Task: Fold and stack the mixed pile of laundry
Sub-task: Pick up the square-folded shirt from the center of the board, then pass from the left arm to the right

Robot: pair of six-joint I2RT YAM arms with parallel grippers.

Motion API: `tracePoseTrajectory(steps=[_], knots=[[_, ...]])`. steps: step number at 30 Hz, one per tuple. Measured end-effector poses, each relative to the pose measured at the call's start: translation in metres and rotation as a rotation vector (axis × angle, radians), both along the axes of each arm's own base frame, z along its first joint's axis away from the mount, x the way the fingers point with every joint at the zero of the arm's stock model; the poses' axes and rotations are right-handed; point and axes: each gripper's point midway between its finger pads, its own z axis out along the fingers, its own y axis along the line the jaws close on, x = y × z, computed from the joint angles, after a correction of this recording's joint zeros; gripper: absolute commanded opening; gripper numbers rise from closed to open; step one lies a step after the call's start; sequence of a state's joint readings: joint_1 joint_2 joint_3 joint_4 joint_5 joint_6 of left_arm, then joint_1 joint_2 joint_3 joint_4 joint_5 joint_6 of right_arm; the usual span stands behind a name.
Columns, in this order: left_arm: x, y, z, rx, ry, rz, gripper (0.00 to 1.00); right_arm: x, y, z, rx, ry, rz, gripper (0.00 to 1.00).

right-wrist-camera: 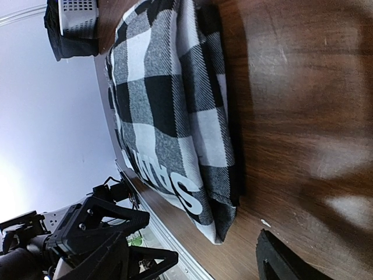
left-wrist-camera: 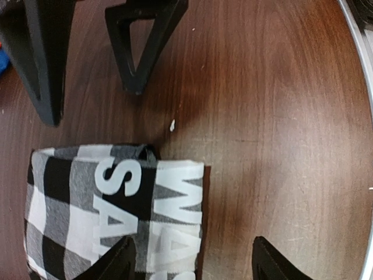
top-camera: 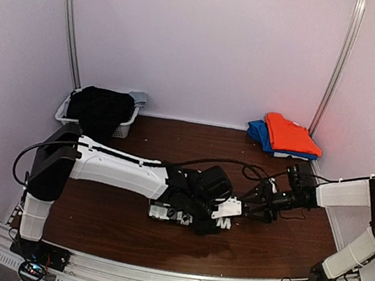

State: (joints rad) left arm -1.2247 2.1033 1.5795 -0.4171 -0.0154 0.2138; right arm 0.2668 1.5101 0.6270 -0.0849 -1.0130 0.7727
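Bench (top-camera: 124,233) of dark brown wood, closed in by pale walls on three sides. Across it from the near left, left arm (top-camera: 119,169), white-shelled, laid out low toward the middle. From the near right, right arm (top-camera: 345,194), bent and pointing in to meet it.

Folded flat on the bench near the middle, under the end of the left arm: checked cloth (right-wrist-camera: 169,111), black and white, big white letters printed along one end.

At the back left corner, basket (top-camera: 122,131), white and slatted, with black cloth (top-camera: 100,110) heaped in and over it and a bit of grey-blue cloth (top-camera: 139,96) behind. At the back right corner, well apart from both, orange shirt (top-camera: 287,133) folded on top of blue cloth (top-camera: 256,131).

Left hand (left-wrist-camera: 192,248) low over the lettered end of the checked cloth, jaws wide apart. One finger over the fabric, the other over bare wood just beside the cloth's edge; nothing pinched.

Right hand (left-wrist-camera: 93,105) facing it, just past the cloth's folded end, fingers likewise spread, only bare bench between them, holding nothing.

Between the two hands, white speck (left-wrist-camera: 172,124) on the wood.
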Motion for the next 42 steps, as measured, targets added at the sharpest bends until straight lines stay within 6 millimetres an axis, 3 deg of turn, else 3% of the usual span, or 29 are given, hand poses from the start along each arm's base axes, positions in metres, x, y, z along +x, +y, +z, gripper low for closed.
tracePoseTrajectory(steps=[5,9,12,16,23,29,34,42], knots=[[0.006,-0.021,-0.013,0.009,-0.04,-0.048,0.54,-0.002,-0.002,-0.004,0.005,0.021,-0.019,0.76],[0.008,-0.027,-0.047,0.055,-0.037,-0.065,0.45,-0.001,-0.002,-0.004,0.009,0.024,-0.027,0.76],[0.014,-0.036,-0.045,0.028,-0.041,-0.051,0.26,0.0,-0.002,-0.003,0.01,0.024,-0.028,0.76],[0.023,-0.033,-0.049,0.021,-0.015,-0.001,0.01,-0.001,-0.002,-0.006,0.012,0.022,-0.029,0.76],[0.044,-0.027,-0.048,0.007,-0.015,0.051,0.0,-0.005,-0.003,-0.017,0.015,0.05,-0.041,0.8],[0.041,-0.028,-0.032,-0.033,0.002,0.038,0.0,0.007,0.004,-0.018,0.061,0.05,-0.074,0.91],[0.042,-0.035,-0.001,-0.113,0.014,0.036,0.0,0.019,0.018,-0.021,0.114,0.063,-0.093,0.89],[0.04,-0.034,0.012,-0.152,0.034,0.024,0.0,0.04,0.043,-0.023,0.246,0.108,-0.148,0.78]])
